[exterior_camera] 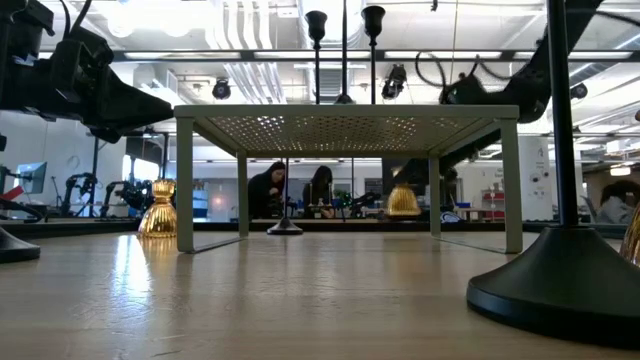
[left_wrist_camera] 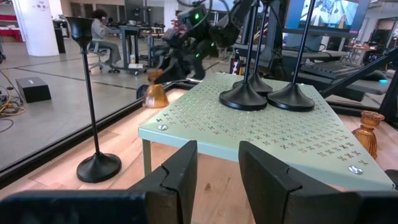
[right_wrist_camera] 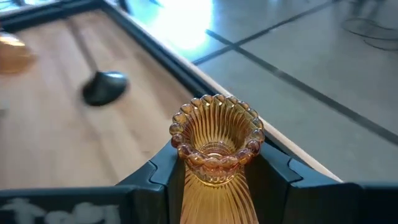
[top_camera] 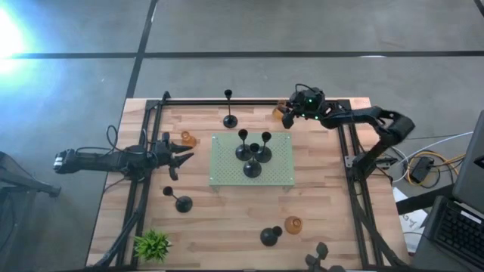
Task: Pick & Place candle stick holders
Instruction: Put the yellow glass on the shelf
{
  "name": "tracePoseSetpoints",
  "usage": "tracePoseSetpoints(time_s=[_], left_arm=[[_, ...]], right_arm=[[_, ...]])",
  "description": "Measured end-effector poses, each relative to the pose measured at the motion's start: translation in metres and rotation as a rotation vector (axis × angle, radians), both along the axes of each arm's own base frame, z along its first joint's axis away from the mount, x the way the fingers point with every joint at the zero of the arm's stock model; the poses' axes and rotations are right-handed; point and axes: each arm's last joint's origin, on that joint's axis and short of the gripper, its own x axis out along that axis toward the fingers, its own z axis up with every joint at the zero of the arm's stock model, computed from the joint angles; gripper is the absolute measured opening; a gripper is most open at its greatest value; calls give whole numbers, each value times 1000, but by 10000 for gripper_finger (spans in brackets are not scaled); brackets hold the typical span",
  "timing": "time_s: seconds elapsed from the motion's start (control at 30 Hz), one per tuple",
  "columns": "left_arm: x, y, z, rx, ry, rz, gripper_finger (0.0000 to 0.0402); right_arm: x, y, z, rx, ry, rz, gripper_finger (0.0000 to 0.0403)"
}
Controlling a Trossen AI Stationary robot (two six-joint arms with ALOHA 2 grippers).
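From above, the right gripper (top_camera: pixel 288 115) sits at the table's far edge on a ribbed amber glass candle holder (top_camera: pixel 281 112); three black domed-base holders (top_camera: pixel 252 168) stand on the pale green perforated mat (top_camera: pixel 280 172), three elsewhere, amber ones three in all.

The right wrist view shows it gripped: lifting has begun, I'd say.

The left gripper (left_wrist_camera: pixel 217 177) waits, fingers parted, empty.

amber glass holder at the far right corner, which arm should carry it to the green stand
Right. The right gripper is shut on the amber glass holder, fingers on both sides. The left gripper waits empty, open, facing the green stand.
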Motion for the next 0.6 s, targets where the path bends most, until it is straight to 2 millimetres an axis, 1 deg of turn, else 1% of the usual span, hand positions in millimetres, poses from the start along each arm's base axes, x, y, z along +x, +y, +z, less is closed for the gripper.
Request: tracePoseSetpoints(time_s=[0.17,0.27,0.37,0.47,0.6], left_arm=[[0,0,0,0,0,1,122],[0,0,0,0,0,1,122],[0,0,0,0,0,1,122],[0,0,0,0,0,1,122],[0,0,0,0,0,1,122]], right_arm=[[-8,13,31,-74,-16,130,125],[-15,21,49,-143,-9,161,125],[-20,29,61,-178,-22,233,125],[-23,35,73,-203,-78,313,125],[-24,40,79,-185,-120,403,125]])
